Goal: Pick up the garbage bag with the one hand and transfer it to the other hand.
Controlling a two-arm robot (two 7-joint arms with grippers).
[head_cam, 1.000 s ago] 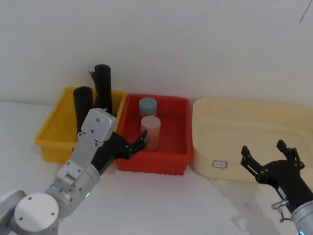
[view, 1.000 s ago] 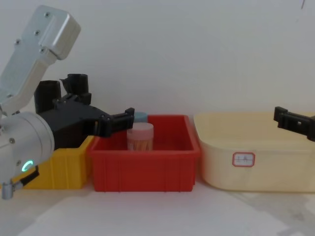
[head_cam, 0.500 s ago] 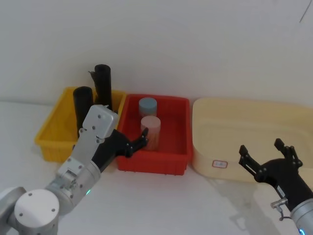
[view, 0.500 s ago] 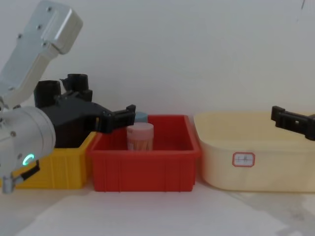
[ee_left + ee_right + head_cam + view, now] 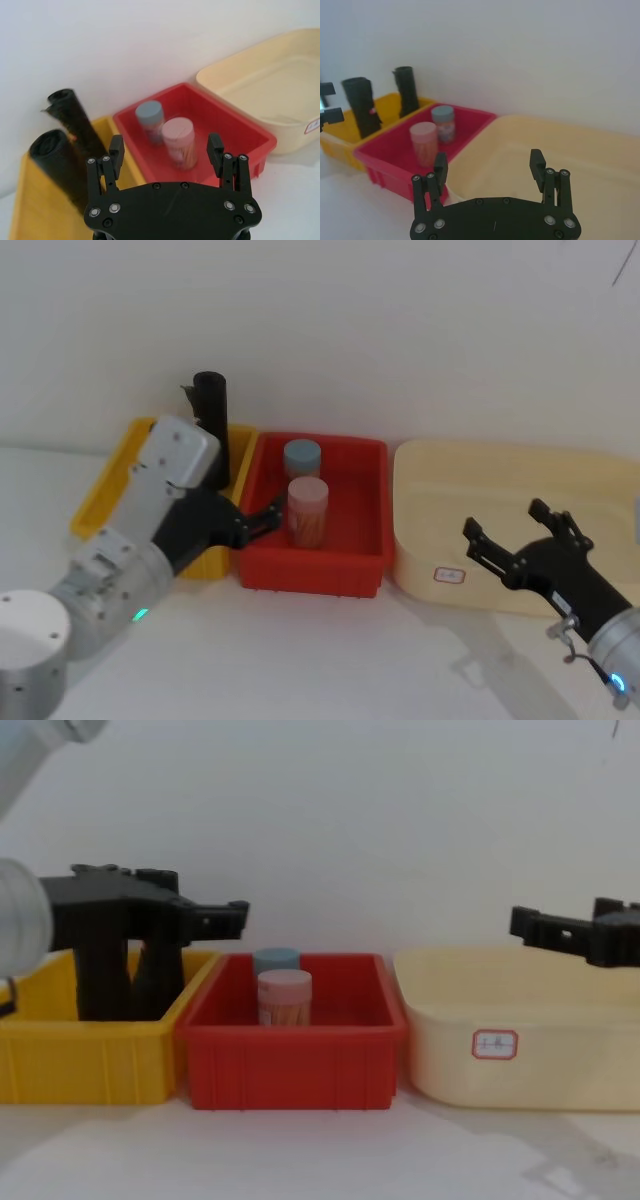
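The garbage bag [image 5: 54, 156], a thick black roll, stands upright in the yellow bin [image 5: 19, 210]; it also shows as the garbage bag [image 5: 360, 106] and the garbage bag [image 5: 100, 978]. In the head view my left arm covers it. My left gripper [image 5: 262, 520], on the green-ringed arm, hovers open and empty in front of the roll's top, over the edge between the yellow and red bins; left gripper [image 5: 165, 147], left gripper [image 5: 232, 918]. My right gripper [image 5: 505, 522] hangs open and empty over the cream tub's near wall; right gripper [image 5: 488, 160], right gripper [image 5: 560, 925].
A slimmer black roll [image 5: 212, 425] with a ragged top stands at the back of the yellow bin [image 5: 105, 490]. The red bin [image 5: 310, 575] holds a pink jar [image 5: 307, 510] and a blue-lidded jar [image 5: 302, 458]. A cream tub [image 5: 500, 470] sits to the right.
My left arm has risen and swung left, now hiding the thick roll in the head view. My right gripper has moved up and left, towards the tub.
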